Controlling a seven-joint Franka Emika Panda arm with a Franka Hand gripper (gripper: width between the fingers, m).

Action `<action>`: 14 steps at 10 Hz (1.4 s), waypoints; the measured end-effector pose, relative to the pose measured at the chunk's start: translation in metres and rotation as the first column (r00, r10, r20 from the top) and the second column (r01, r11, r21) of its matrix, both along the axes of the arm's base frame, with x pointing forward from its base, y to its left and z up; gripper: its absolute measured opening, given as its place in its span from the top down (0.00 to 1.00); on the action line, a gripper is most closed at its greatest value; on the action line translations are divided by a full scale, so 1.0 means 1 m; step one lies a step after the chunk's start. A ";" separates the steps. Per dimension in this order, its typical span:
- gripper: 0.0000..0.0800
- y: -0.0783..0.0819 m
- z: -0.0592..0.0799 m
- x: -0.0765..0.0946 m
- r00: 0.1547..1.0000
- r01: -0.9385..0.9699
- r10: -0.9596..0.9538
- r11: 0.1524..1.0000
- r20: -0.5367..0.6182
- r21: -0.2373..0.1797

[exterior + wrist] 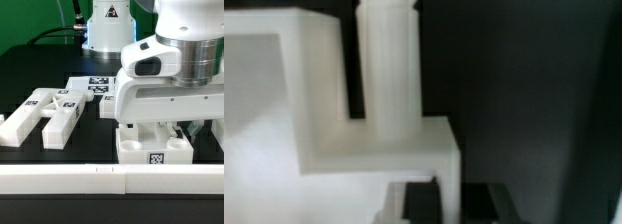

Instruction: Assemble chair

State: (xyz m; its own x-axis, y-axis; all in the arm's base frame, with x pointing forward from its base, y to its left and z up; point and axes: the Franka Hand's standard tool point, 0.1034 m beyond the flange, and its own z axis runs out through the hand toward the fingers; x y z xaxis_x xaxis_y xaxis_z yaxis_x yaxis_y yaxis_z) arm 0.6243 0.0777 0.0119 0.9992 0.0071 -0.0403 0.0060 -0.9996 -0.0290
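Note:
The chair's white seat block (pixel 150 150), with a tag on its front face, stands on the black table at the exterior view's right, close to the front rail. My gripper (pixel 165 130) is low over it, with its fingers down on either side of the block's right side wall. In the blurred wrist view the white block (pixel 331 130) fills the left of the picture, with an upright post (pixel 384 60). The dark pads (pixel 420 200) stand almost together, seemingly on a thin edge of the block. Loose white bars and blocks (pixel 45 112) of the chair lie at the exterior view's left.
A long white rail (pixel 100 180) runs along the table's front edge, just in front of the seat block. The marker board (pixel 92 86) lies flat behind the loose pieces. The robot's base (pixel 105 30) stands at the back.

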 end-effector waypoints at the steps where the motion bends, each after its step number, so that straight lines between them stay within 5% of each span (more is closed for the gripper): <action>1: 0.96 0.009 0.000 0.007 1.000 0.006 -0.006 1.000 0.011 0.001; 6: 0.96 0.033 0.001 0.020 1.000 0.008 -0.008 1.000 0.020 0.003; 9: 0.86 0.023 0.000 0.020 1.000 0.015 -0.015 1.000 0.019 -0.010; 11: 0.37 0.011 0.000 0.020 1.000 0.025 -0.025 0.999 0.013 -0.025; 12: 0.25 0.006 0.003 0.020 0.999 0.030 -0.029 0.999 0.014 -0.030; 14: 0.20 0.003 0.024 0.019 1.000 0.011 -0.010 1.000 0.028 -0.025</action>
